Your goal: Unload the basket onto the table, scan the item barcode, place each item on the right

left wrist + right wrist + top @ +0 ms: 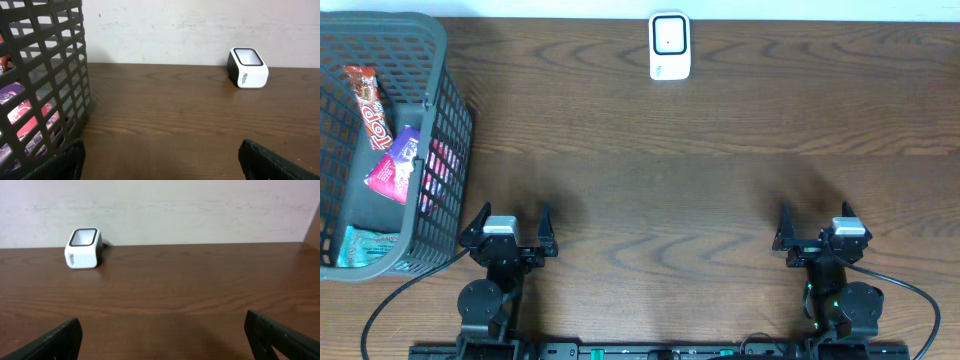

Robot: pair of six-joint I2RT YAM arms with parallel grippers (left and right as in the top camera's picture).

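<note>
Two grippers are seen at the near edge of the table (670,180), each with its jaws spread wide and nothing held between them. The barcode scanner (670,46), a small white box with a dark-framed window on top, stands at the far edge, about midway across, and all places are given from it. The left gripper (513,215) is set well nearer than the scanner and to its left. The right gripper (815,213) is set equally near, to the scanner's right. Neither is touching the scanner.

Well to the left of the scanner, and nearer than it, a dark grey lattice basket (445,140) is placed, its near corner just beside the left gripper. The items are held inside it: a red-wrapped bar (370,105) at the end closest to the scanner's row, a purple packet (405,148) and a pink packet (388,178) below that, and a teal packet (358,248) at the nearest end. No barcode can be made out on any of them.

From the left wrist the scanner is seen ahead and to the right; from the right wrist, ahead and to the left.
</note>
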